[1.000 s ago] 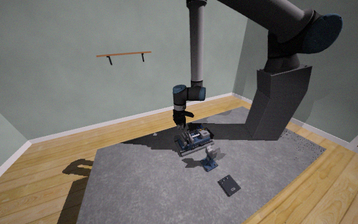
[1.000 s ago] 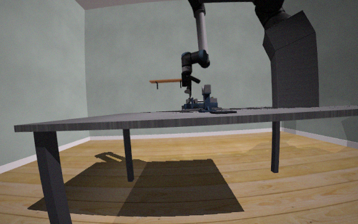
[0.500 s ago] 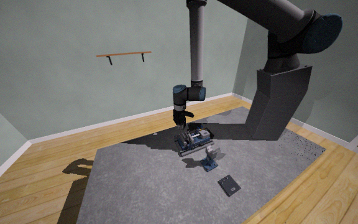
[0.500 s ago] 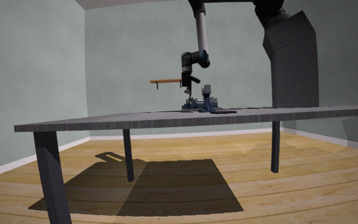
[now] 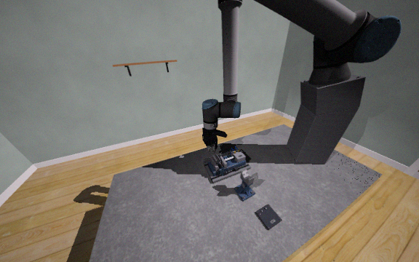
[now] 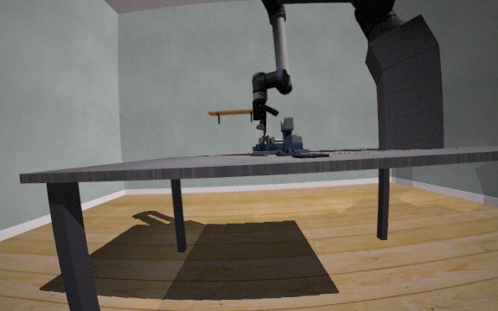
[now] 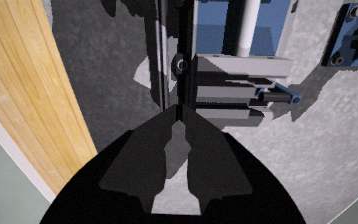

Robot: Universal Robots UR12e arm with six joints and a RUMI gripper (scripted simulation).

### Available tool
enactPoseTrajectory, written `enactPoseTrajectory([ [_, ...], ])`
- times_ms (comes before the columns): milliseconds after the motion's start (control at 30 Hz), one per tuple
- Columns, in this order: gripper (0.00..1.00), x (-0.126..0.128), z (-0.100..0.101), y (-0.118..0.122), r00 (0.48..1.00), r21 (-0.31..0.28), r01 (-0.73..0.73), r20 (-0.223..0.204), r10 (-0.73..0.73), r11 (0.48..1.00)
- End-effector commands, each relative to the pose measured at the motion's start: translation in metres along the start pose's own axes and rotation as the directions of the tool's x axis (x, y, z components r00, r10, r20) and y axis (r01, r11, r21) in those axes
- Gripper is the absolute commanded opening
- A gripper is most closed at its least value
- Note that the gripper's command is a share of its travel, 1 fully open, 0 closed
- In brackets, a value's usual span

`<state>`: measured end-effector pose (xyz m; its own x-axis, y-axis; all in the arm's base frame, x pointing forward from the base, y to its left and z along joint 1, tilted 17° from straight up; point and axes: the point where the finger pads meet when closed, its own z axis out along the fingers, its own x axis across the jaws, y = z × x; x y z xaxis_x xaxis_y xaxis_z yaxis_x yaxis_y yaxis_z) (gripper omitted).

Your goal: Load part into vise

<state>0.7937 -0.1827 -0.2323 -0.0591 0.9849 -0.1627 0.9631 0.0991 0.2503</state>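
My gripper hangs over the far-left end of the blue vise, a little above it, with its fingers shut and nothing between them. In the wrist view the fingertips meet over the dark end rail of the vise, beside the grey jaws. The white cylinder rod runs to the upper jaw. The short dark work stop sticks out at the right. A pale grey block that looks like the part rests on the blue V-block. The dark infeed plate lies nearer the front.
The robot's grey pedestal stands at the back right of the grey table top. The V-block's base plate shows at the top right of the wrist view. The table's left edge and the wooden floor lie left of the vise.
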Motion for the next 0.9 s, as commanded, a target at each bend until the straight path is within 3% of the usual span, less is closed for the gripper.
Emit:
enactPoseTrajectory([
  [0,0.0,-0.0002,-0.0006,0.0006,1.0,-0.001,0.0,0.0,0.0,1.0],
  [867,0.0,-0.0002,0.0029,0.0006,1.0,-0.001,0.0,0.0,0.0,1.0],
])
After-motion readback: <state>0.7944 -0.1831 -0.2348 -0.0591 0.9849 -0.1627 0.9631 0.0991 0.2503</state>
